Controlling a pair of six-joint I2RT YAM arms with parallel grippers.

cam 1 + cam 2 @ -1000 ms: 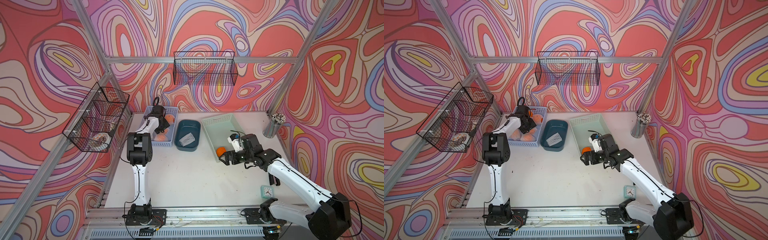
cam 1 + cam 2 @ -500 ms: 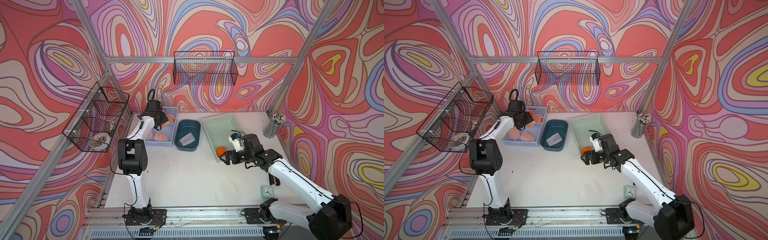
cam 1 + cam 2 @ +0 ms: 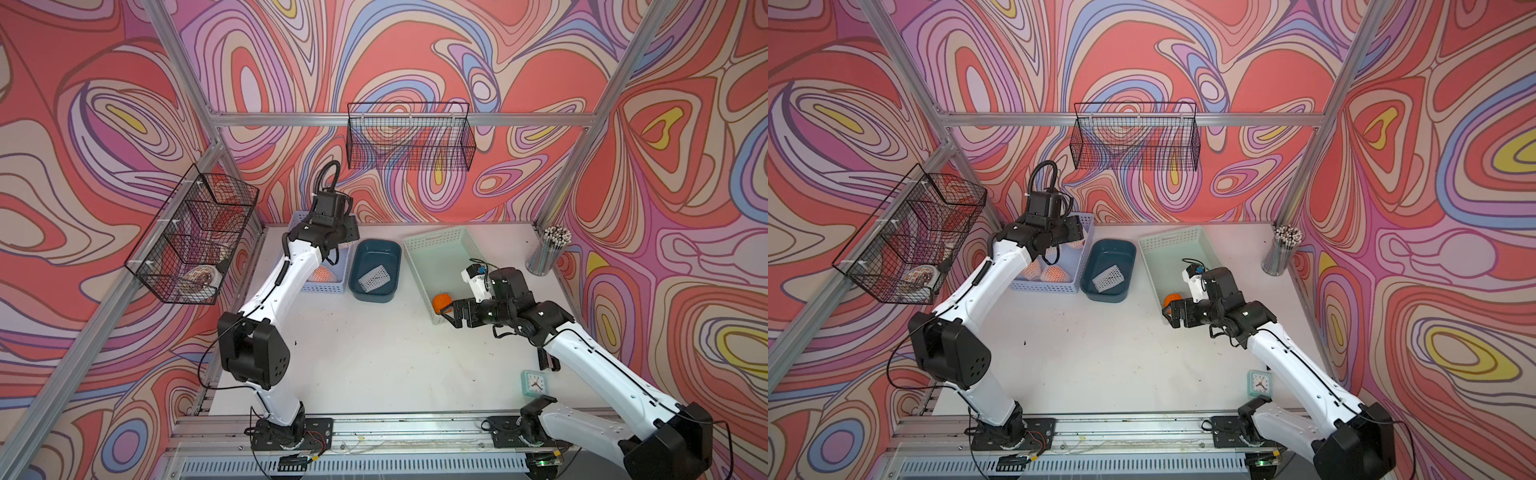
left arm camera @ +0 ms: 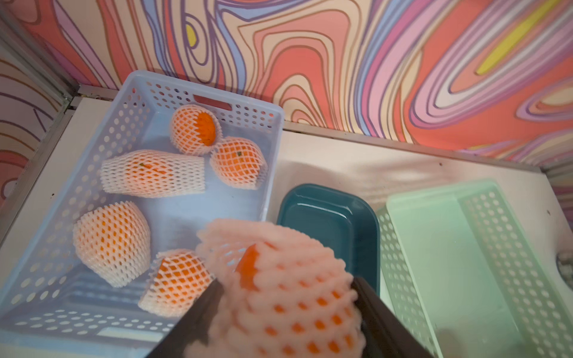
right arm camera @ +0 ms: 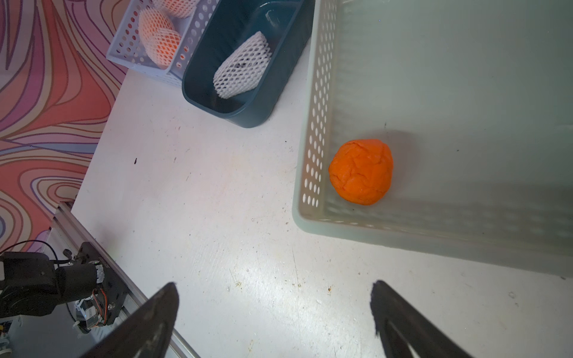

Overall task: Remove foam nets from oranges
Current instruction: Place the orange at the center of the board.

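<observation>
In a top view a bare orange (image 3: 441,302) lies right of centre, in the pale green basket's (image 3: 436,257) near corner. An empty white foam net (image 3: 376,279) lies flat (collapsed) in the central dark blue tub (image 3: 376,254). Five netted oranges (image 4: 113,241) sit in the lavender basket (image 4: 248,114); the left gripper (image 4: 286,283) clamps a sixth netted orange (image 4: 297,310).

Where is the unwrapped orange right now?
In the right wrist view, the unwrapped orange lies in a corner of the mint basket, beside its perforated wall, ahead of the open right gripper.
</observation>
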